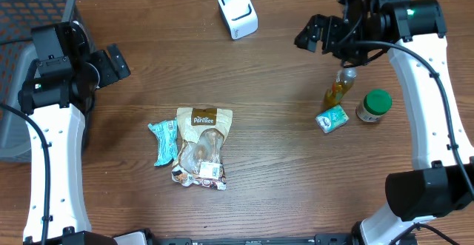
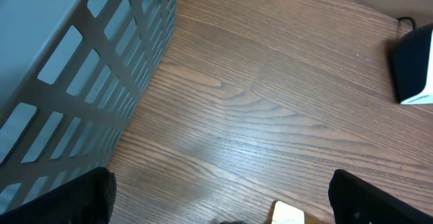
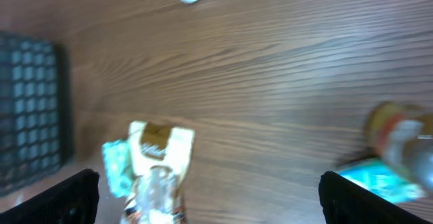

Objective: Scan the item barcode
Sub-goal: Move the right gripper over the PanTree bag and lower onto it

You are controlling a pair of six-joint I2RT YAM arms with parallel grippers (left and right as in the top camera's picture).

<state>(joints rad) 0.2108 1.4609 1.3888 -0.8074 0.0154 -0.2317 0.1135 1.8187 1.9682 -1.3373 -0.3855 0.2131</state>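
Both tools stand wide open and empty: left tool (image 1: 112,62) beside the grey basket (image 1: 29,15), right tool (image 1: 320,36) just beyond the yellow bottle (image 1: 338,89), teal carton (image 1: 332,118) and green-lidded jar (image 1: 374,106). The snack bag (image 1: 201,147) lies mid-worktop, with a teal packet (image 1: 164,141) touching its left side. The white scanner (image 1: 237,12) sits far centre.

The grey basket (image 1: 29,1) runs off the left edge of the overhead view. In the left wrist view, only one side of the white scanner (image 2: 414,68) shows at the right edge. A pale corner (image 2: 287,213) at the bottom is too small to tell. The right wrist view is blurry, so the bottle (image 3: 399,139) looks fuzzy.
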